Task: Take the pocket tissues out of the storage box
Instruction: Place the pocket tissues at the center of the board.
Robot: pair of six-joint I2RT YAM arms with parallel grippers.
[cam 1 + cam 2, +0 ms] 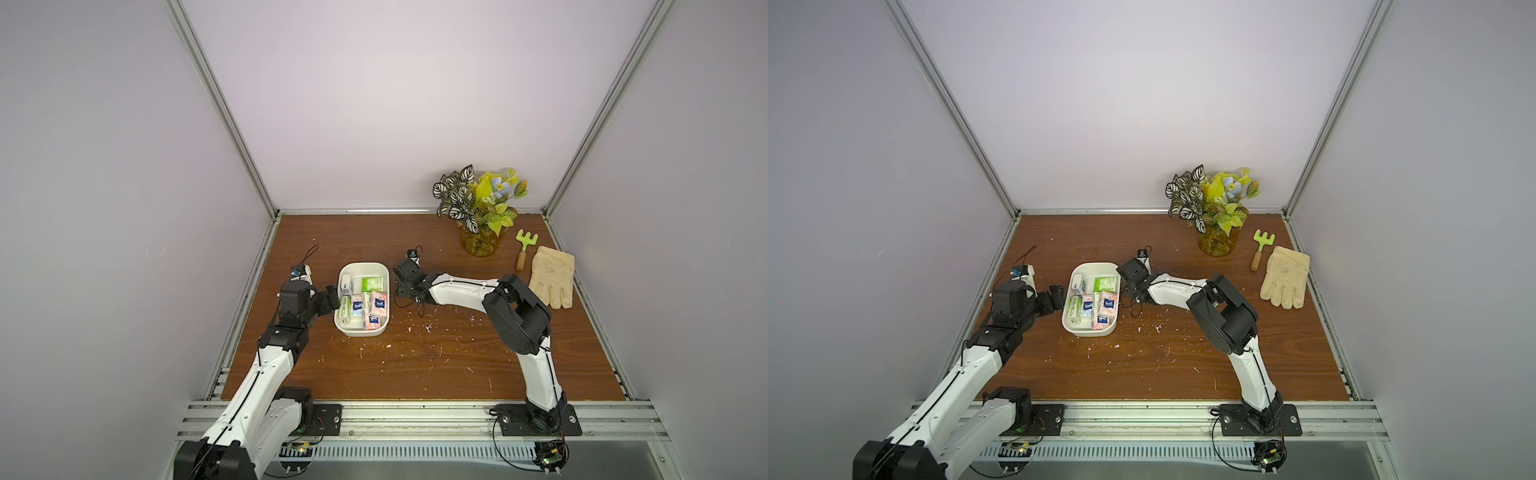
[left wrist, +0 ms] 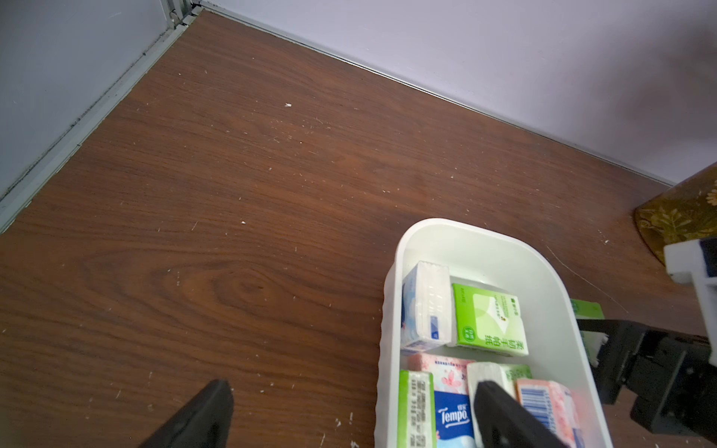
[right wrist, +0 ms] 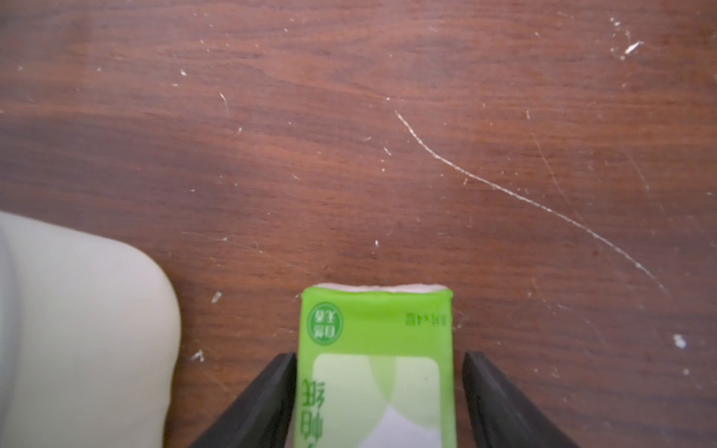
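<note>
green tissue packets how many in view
4 green-and-white packets. One flat at the white plastic box's far end, one on edge by its left wall, one on edge mid-box, one outside it, inside the open right pincer. Others may be hidden.

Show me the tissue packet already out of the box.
The green packet between the right gripper's open jaws, on the table beside the storage box; the other packets sit inside it.

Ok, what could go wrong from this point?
1. The right claw stands open with fingers close beside the green tissue packet on the table; a skewed retreat could drag it.
2. The left claw is open astride the storage box wall; coming down it could strike the rim or shove the box.
</note>
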